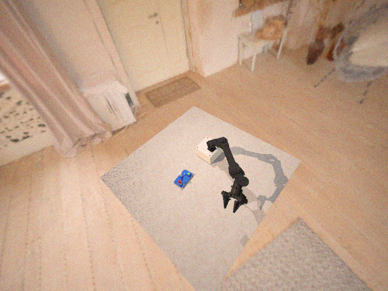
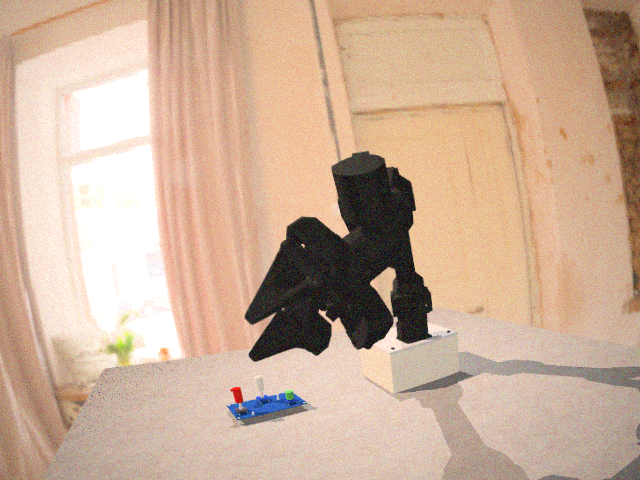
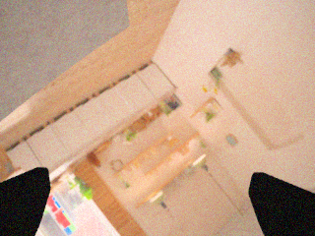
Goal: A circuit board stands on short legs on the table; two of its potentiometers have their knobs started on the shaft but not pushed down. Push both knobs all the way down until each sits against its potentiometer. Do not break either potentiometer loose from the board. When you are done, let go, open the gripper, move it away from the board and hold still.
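— Where's the hand [image 1: 230, 210] [image 2: 249, 338] [image 3: 153, 183]?
— Up in the air, well apart from the circuit board [image 1: 183, 179] [image 2: 268, 407], its fingers spread wide with nothing between them.
— And the board?
— On its legs on the surface [image 1: 175, 237] [image 2: 155, 444], near the arm's white base [image 1: 202, 153] [image 2: 424, 364].
— How far along are we?
— Not finished, I'd say. The red knob [image 1: 179, 182] [image 2: 236, 395] stands high on its shaft, so that one looks left to push. The white knob [image 2: 259, 384] stands tall too and is probably the other. The green knob [image 1: 188, 173] [image 2: 289, 395] sits low, perhaps already down.
— Does every view show that?
— No. The exterior one shows the heights; from the top they're hard to judge, but you see how far off to the side the hand is. The wrist view has both fingertips and the room beyond, no board at all.
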{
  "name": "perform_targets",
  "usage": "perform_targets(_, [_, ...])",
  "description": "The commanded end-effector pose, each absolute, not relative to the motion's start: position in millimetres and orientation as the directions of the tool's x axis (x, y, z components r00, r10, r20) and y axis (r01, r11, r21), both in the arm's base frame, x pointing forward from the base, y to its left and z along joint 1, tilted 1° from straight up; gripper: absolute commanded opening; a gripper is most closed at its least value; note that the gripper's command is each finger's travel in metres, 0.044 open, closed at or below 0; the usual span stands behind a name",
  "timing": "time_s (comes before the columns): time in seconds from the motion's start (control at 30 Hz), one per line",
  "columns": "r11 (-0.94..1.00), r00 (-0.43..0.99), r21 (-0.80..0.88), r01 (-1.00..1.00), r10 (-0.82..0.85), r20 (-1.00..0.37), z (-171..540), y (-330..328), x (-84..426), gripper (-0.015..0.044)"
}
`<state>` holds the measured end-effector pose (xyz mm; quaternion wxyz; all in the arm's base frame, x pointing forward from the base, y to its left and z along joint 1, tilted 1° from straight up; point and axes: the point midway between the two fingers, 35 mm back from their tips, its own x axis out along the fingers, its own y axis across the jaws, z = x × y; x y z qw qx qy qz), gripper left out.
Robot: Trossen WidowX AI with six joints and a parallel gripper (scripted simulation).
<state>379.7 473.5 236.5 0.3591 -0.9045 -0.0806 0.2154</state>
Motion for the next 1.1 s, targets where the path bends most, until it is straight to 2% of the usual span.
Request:
perform_targets(0.0, [-0.733,0.894,-0.681,-0.012,0.298,-0.335,236,472,381,0.0374])
perform_targets(0.47, [-0.896,0.779,-0.376,-0.235,0.058,-0.624,167,300,474,0.0006])
perform_targets(0.77, [-0.909,0.591,-0.192,-0.371,-0.072,-0.804,124,169,483,0.0])
perform_targets(1.07, [-0.875,0.334,-0.07,-0.48,-0.108,-0.936,90,49,446,0.0])
